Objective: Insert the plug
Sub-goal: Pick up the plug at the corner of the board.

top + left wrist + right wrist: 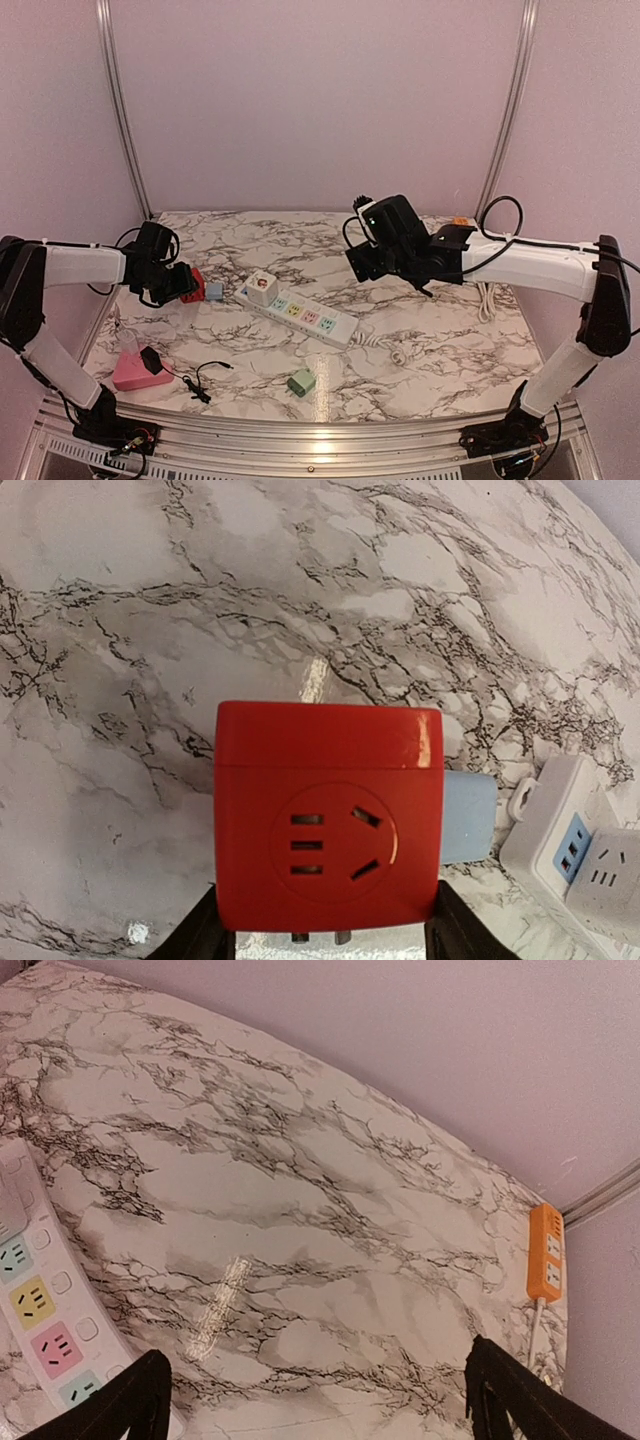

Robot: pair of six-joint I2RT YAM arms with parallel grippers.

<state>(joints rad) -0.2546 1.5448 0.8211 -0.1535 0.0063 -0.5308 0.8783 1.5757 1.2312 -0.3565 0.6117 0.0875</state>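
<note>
My left gripper is shut on a red cube plug, one finger on each side, metal prongs showing under it. It holds the cube above the table at the left. A light blue block lies just right of it. The white power strip with pastel sockets lies diagonally mid-table, a white cube plug in its left end; its end shows in the left wrist view and the right wrist view. My right gripper is open and empty, raised above the bare table behind the strip's right part.
A pink block with a black adapter and thin cable lies front left. A green plug lies near the front edge. An orange power strip lies at the back right corner. White cable runs on the right.
</note>
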